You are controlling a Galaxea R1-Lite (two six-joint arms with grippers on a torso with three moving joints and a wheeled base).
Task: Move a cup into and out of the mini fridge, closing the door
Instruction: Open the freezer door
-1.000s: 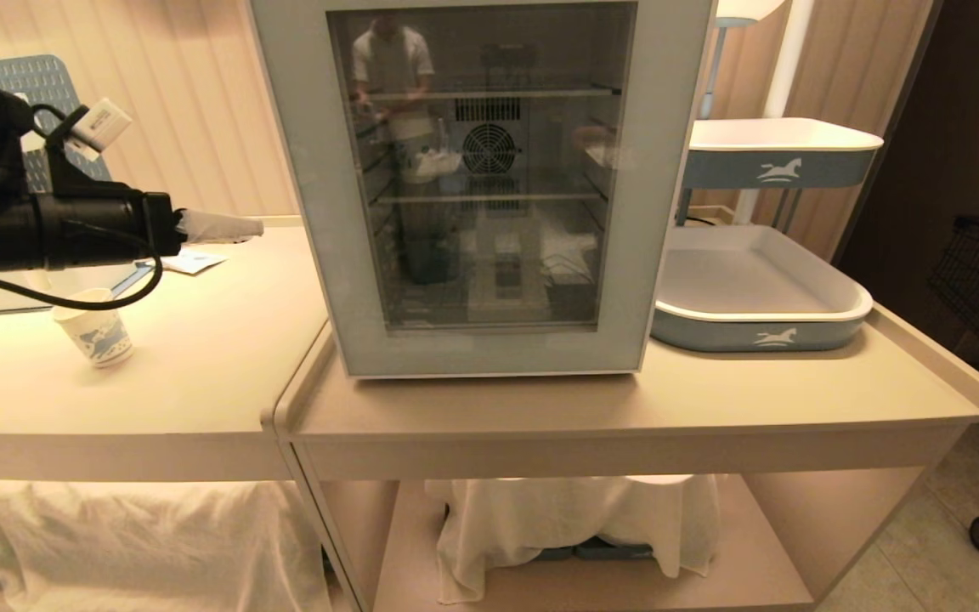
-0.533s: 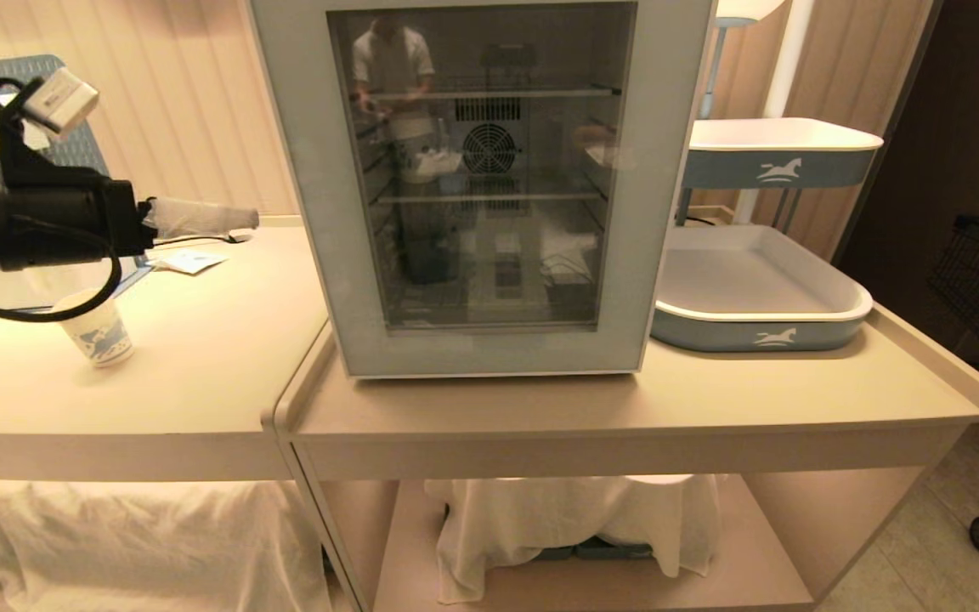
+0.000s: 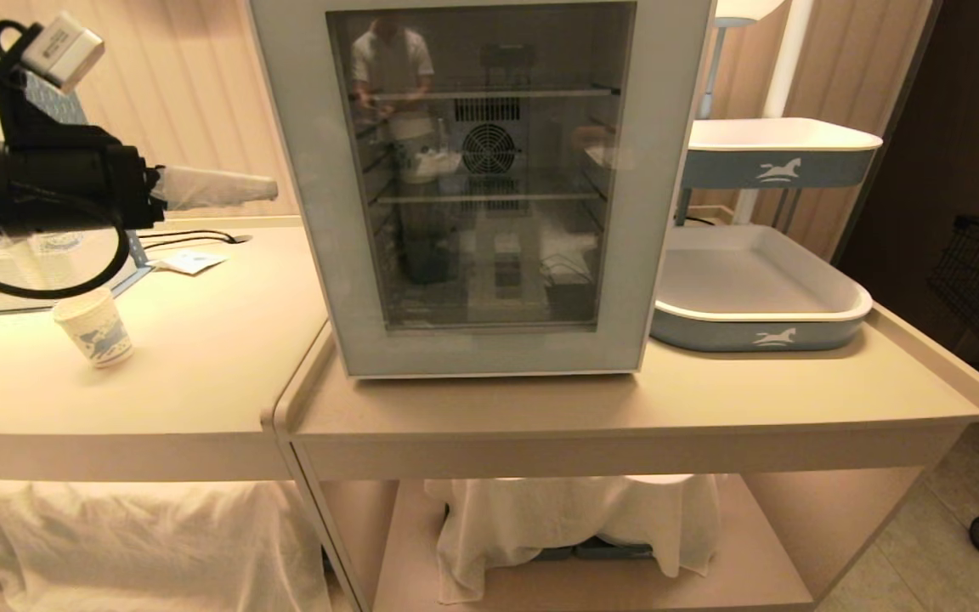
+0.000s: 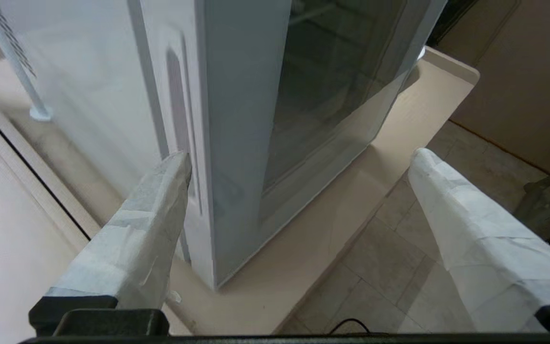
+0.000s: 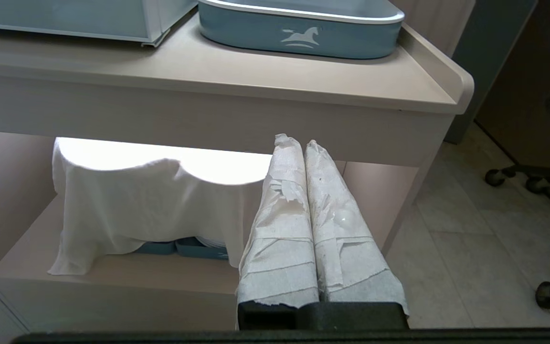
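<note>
One cup (image 3: 94,326) upright on counter, left tool (image 3: 268,185) spread wide above it, empty, beside fridge door (image 3: 481,187)

Left gripper (image 3: 264,183) is raised off the left counter compared with a second ago: the taped fingers (image 3: 217,187) were level with the counter's back edge, now they sit higher, against the wall panelling just beside the mini fridge (image 3: 489,187). The arm is shifted slightly toward the fridge after a dip back half a second ago. More of the cup (image 3: 94,327) is uncovered: the rim was overlapped by the arm's cable, now it is seen clear below it.
</note>
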